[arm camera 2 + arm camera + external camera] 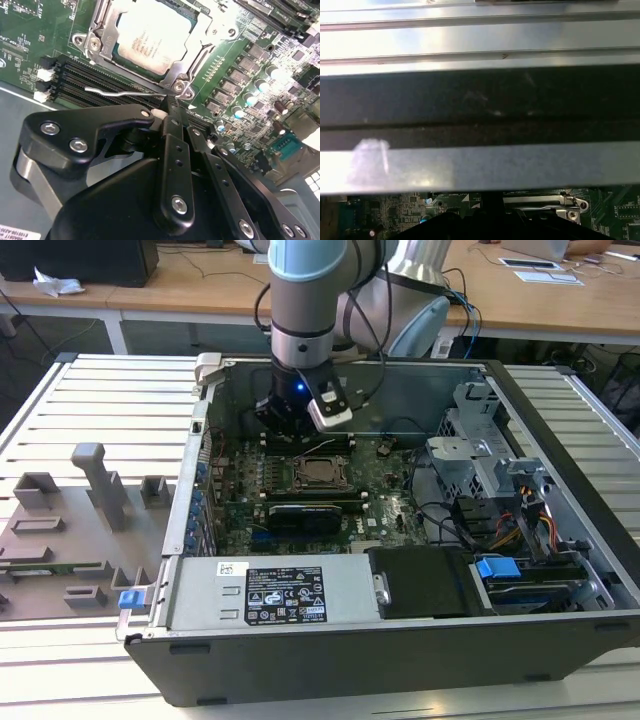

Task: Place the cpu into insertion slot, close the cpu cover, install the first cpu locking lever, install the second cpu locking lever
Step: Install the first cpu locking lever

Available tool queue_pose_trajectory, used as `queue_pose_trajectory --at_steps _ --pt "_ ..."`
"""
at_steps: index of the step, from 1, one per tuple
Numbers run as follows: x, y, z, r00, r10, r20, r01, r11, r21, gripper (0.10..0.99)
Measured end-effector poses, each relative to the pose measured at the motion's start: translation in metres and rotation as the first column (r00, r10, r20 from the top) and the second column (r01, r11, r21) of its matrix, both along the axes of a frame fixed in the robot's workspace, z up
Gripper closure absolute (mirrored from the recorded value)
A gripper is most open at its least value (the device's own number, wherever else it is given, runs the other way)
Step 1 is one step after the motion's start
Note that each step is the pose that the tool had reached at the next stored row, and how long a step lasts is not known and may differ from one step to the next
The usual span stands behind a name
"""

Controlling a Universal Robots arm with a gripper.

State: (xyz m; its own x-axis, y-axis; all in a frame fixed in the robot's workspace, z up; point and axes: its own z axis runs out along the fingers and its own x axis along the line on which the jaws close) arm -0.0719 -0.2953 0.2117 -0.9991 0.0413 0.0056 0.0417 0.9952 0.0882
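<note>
The cpu (150, 35) lies flat in the insertion slot (320, 473) with its silvery top showing. The cpu cover (201, 44) is down over it, framing the chip. One thin wire locking lever (122, 92) runs along the socket's side over the black memory slots (75, 80). My gripper (172, 106) is shut, with its tips touching that lever near the socket's corner screw (180, 89). In the exterior view the gripper (298, 418) hangs inside the case just behind the socket. The first wrist view has the cover's edge (545, 202) beside the dark fingers (490, 220).
The open computer case (190, 540) lies on a slatted table. A power supply (285, 592) fills its near side, and drive cages with cables (500, 510) stand at the exterior view's right. A black expansion card (310, 512) sits near the socket. Grey fixtures (95, 490) stand at the left.
</note>
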Motion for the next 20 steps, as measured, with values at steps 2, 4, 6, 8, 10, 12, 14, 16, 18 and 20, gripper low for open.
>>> queue_pose_trajectory --at_steps 2,4,6,8,10,12,14,16,18,20 --pt "0.0016 0.0012 -0.0009 1.0 0.0 -0.0001 0.0 1.0 0.0 0.98" --pt "0.0073 0.0029 -0.0016 1.0 0.0 -0.0002 0.0 1.0 0.0 0.98" --pt "0.0135 0.0034 -0.0028 1.0 0.0 -0.0012 0.0 1.0 0.0 0.98" --pt "0.0174 0.0035 -0.0035 1.0 0.0 -0.0023 0.0 1.0 0.0 0.98" --pt "0.0236 0.0036 -0.004 1.0 0.0 -0.004 0.0 1.0 0.0 0.98" --pt "0.0302 0.0037 -0.0047 1.0 0.0 -0.0057 0.0 1.0 0.0 0.98" --pt "0.0345 0.0038 -0.0054 1.0 0.0 -0.0069 0.0 1.0 0.0 0.98" --pt "0.0387 0.0038 -0.006 1.0 0.0 -0.0081 0.0 1.0 0.0 0.98" --pt "0.0419 0.0038 -0.0066 1.0 0.0 -0.0091 0.0 1.0 0.0 0.98" --pt "0.0436 0.0038 -0.0074 1.0 0.0 -0.01 0.0 1.0 0.001 0.98"
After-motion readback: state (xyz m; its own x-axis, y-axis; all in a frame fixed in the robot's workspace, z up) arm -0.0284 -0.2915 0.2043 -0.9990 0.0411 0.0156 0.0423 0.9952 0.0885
